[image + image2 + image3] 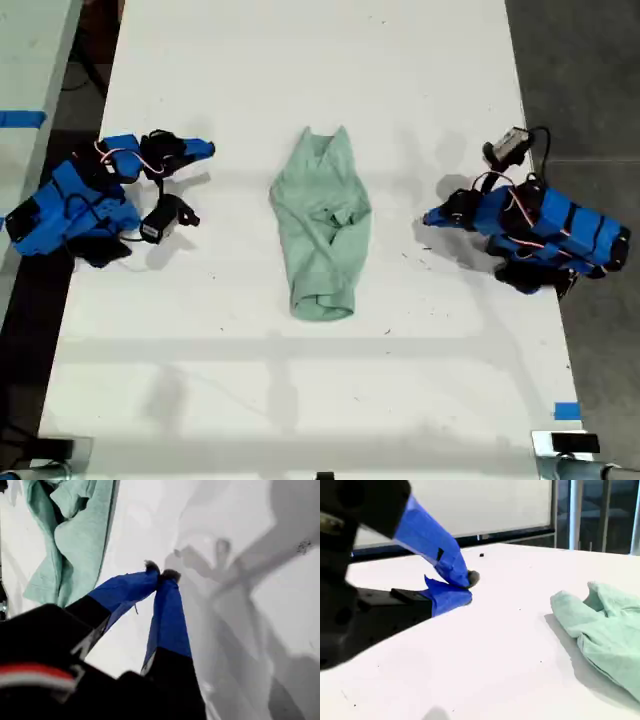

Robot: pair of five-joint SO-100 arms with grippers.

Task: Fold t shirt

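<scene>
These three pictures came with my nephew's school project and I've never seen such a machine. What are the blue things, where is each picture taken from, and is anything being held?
The blue things are two small robot arms, each ending in a two-fingered gripper. The exterior view looks straight down on a white table. Between the arms lies a pale mint-green t shirt, partly folded into a narrow, wrinkled bundle.

The other two pictures come from cameras riding on the arms. One looks along my first gripper, its tips together above bare table, the shirt off to one side. The other looks along my second gripper, low over the table, tips nearly together, the shirt a little way off.

Nothing is held: both grippers are empty and clear of the shirt.
</scene>
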